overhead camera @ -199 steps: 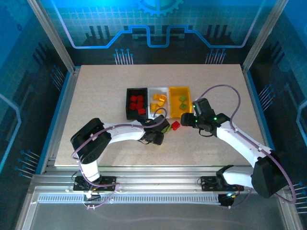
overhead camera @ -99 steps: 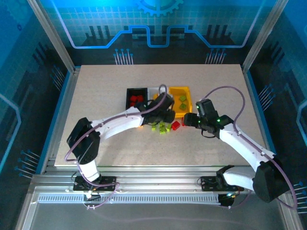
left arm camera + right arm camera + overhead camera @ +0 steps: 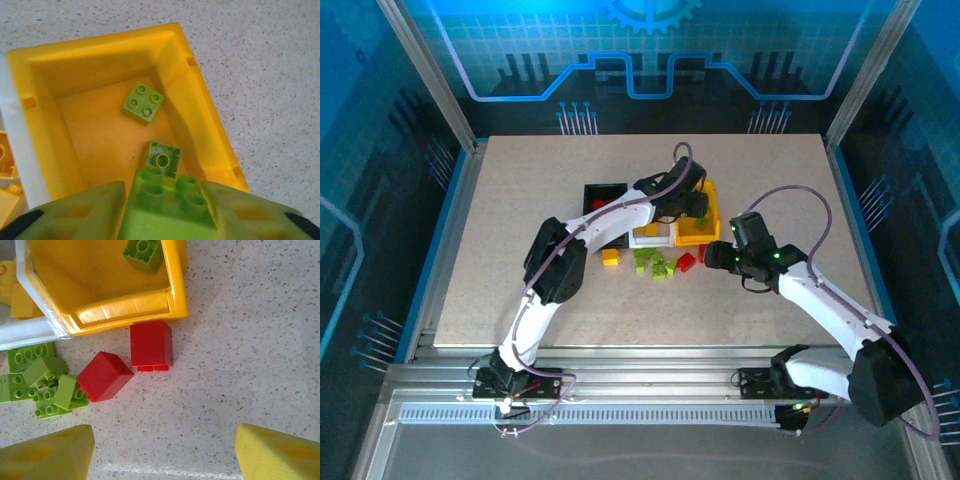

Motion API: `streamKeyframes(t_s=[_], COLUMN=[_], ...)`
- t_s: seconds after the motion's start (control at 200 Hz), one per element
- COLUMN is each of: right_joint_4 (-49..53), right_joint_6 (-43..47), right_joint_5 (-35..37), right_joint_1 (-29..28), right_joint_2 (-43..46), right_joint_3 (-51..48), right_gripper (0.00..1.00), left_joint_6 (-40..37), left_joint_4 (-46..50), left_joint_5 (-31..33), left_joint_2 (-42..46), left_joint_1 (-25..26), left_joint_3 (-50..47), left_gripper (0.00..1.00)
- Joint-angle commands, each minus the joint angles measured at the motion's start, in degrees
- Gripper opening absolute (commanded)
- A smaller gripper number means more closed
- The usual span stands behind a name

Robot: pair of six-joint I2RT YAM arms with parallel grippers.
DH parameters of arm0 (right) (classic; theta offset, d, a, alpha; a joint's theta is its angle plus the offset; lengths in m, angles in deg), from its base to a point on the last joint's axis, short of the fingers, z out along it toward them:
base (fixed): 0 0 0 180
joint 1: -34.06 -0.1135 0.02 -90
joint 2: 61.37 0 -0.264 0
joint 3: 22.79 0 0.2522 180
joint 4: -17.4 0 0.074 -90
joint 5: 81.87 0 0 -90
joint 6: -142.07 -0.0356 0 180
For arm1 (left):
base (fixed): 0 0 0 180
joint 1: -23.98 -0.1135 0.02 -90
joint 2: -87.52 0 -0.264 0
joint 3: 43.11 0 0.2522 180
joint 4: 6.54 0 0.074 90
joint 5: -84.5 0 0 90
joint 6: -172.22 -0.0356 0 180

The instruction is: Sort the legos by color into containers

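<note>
Right now we are on the green step. Our left hand hangs over the yellow bin. It holds one green brick, with the bumps pointing away from us. Two more green ones lie on the floor of that bin, one bumps up and one upside down.

The three bins sit side by side near the middle of the worktop. The black bin is on the left, the white bin is in the middle, and the yellow one is on the right.

Some bricks are not sorted yet. They lie on the near side of the bins. We see a small green heap and a yellow-orange brick. We also see two red bricks, one just beside the yellow bin's wall and one tipped on its corner.

Our right hand is wide open and holds nothing. It floats over the bare worktop just to the right of the red bricks.

We think the next move is easy: the left hand only has to open, and the brick should drop into the bin. After that, the right hand could go down on a red brick. The black bin is at the other end of the row, though, and the left arm lies across the way. So we think the two arms must take turns.
</note>
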Motion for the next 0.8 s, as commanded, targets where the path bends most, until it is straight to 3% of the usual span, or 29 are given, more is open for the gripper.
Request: streamKeyframes(t_s=[0.0, 0.22, 0.37, 0.47, 0.6, 0.795], right_joint_4=[-0.18, -0.94, -0.68, -1.15, -2.19, -3.56], right_joint_6=[-0.61, -0.49, -0.58, -0.68, -0.97, -1.43], right_joint_5=[-1.39, -2.87, -2.03, -2.0, -2.43, -3.14], right_joint_1=[1.01, 0.83, 0.79, 0.89, 0.81, 0.8], right_joint_2=[0.33, -0.77, -0.47, -0.61, -1.71, -2.94], right_joint_3=[-0.55, -0.66, -0.54, -0.56, -0.44, -0.97], right_gripper=[0.76, 0.74, 0.74, 0.74, 0.74, 0.74], left_joint_6=[0.02, 1.49, 3.61, 4.58, 5.78, 5.79], left_joint_4=[1.96, -2.56, -7.62, -8.12, -7.19, -4.02], left_joint_5=[-2.09, -3.46, -2.89, -1.18, -0.41, -1.18], left_joint_2=[-0.12, 7.81, 19.77, 27.14, 34.68, 36.56], left_joint_1=[-0.27, -0.14, -0.19, -0.21, -0.25, -0.99], left_joint_3=[2.92, -3.97, -19.24, -29.33, -40.48, -49.58], left_gripper=[0.61, 0.87, 0.93, 0.92, 0.81, 0.63])
